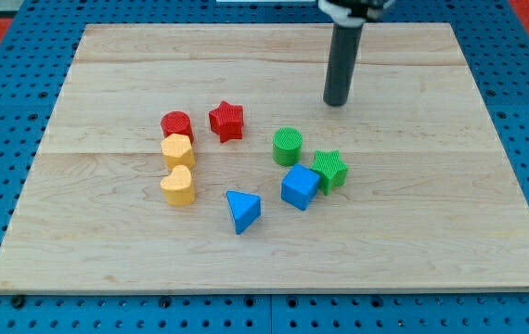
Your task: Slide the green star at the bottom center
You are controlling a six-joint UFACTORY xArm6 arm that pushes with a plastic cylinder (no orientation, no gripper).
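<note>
- Camera view — my tip (337,102) is resting on the wooden board (107,250) toward the view's top, right of centre, well apart from every block. No jaws here: it is a plain rod, holding nothing and touching nothing.
- The green star (331,170) is sitting right of the board's centre, at the right end of the cluster. It is lying below my tip and a little to the view's left of it.
- A blue cube (300,187) is pressing against the star's lower-left side; a green cylinder (288,146) is standing just beside it, up and to the left.
- A blue triangle (242,210) is lying lower left of the cube, apart from it.
- On the view's left, a red cylinder (177,124), two yellow blocks (177,150) (178,185), one a hexagon and one a heart, and a red star (226,120) are grouped — well apart from the green star.
- Handling, as a judgement: the star is looking small, light and rigid, likely sliding easily on smooth wood, though its points may make it spin under an off-centre push.
- Best contact is probably its upper-right edge, driving it down and left — the cube is sitting in that path and may be carried along.
</note>
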